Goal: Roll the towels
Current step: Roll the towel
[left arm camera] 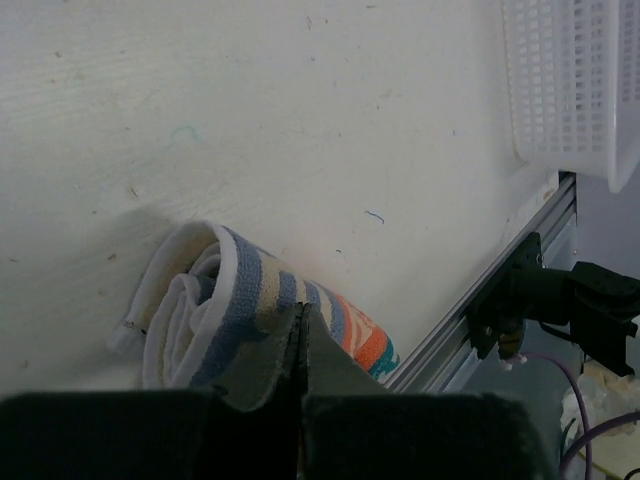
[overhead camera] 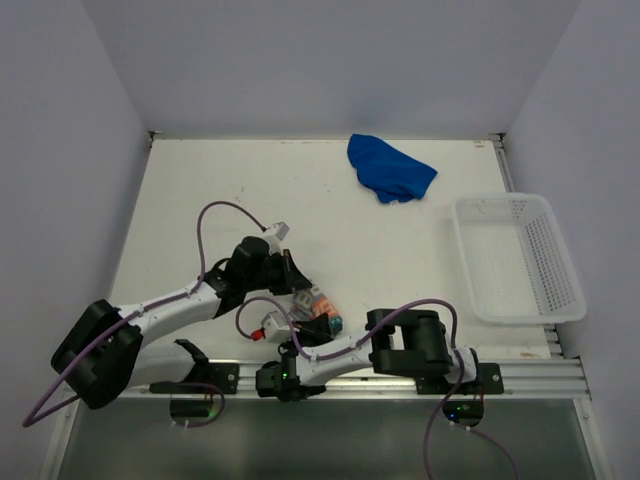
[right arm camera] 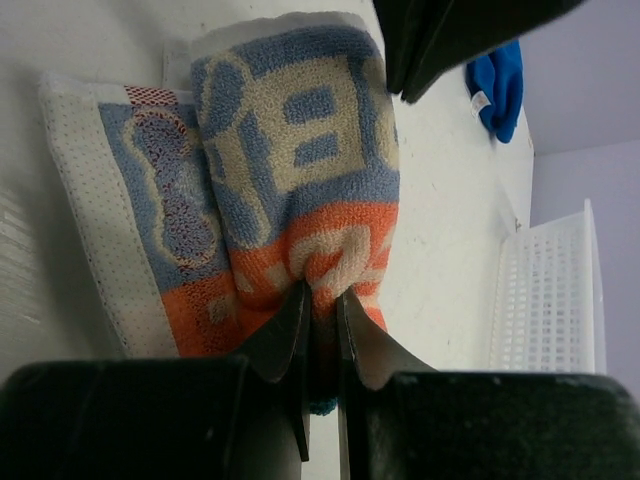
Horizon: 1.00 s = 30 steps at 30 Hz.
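The patterned towel [overhead camera: 318,310], orange, grey-blue and white with block lettering, lies partly rolled near the table's front edge between my two grippers. In the right wrist view my right gripper [right arm camera: 322,300] is shut on the orange end of this towel [right arm camera: 290,150], pinching a fold of cloth. My left gripper [left arm camera: 300,312] is shut with its tips just above the top of the roll [left arm camera: 230,300] and nothing showing between the fingers; its dark fingers [right arm camera: 430,40] reach the roll's far end. The plain blue towel [overhead camera: 390,168] lies crumpled at the back of the table, far from both grippers.
A white mesh basket [overhead camera: 520,255] stands at the right side of the table. An aluminium rail [overhead camera: 520,375] with the arm bases runs along the front edge, close in front of the roll. White walls enclose the left, back and right sides.
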{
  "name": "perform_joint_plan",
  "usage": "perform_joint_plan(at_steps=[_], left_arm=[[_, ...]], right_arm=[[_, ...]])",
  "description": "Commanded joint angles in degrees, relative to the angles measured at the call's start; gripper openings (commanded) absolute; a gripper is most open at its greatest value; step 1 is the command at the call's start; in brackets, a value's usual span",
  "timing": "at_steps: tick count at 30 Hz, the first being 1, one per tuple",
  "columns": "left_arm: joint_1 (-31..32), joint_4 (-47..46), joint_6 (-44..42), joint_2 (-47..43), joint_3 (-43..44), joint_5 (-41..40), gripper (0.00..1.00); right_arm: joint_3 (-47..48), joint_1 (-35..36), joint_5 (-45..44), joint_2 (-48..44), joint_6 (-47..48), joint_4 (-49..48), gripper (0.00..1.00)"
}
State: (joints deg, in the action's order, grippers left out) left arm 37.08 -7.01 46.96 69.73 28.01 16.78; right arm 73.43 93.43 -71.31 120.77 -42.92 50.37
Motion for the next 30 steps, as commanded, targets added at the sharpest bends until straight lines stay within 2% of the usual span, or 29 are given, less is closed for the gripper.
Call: perform_joint_plan(at_steps=[1, 12, 16, 24, 27, 30], left_arm=[[2.7, -5.7, 2.4, -0.2, -2.5, 0.9, 0.00], [5.6, -11.9, 4.3, 5.7, -10.2, -1.7, 0.00], [5.6, -12.2, 4.4, 6.9, -10.8, -2.7, 0.00], [5.6, -13.4, 4.0, 9.5, -11.0, -3.2, 0.00], [5.7, -13.4, 4.0, 9.7, -11.1, -3.3, 0.00], [5.6, -13.4, 4.0, 9.5, -11.5, -3.4, 0.00]], right_arm=[[-0.9, 0.5, 2.7, -1.2, 0.6, -4.8, 0.00], [-5.0, -0.3, 7.0, -6.4, -0.8, -11.5, 0.01], [-6.7, -0.8, 8.1, -10.8, -0.9, -14.2, 0.12], [-11.7, -1.4, 11.1, -23.4, 1.4, -21.6, 0.41], [-13.4, -1.8, 13.2, -26.9, 1.7, -23.3, 0.49], [-16.9, -3.4, 18.2, -31.7, 0.8, -26.9, 0.51]])
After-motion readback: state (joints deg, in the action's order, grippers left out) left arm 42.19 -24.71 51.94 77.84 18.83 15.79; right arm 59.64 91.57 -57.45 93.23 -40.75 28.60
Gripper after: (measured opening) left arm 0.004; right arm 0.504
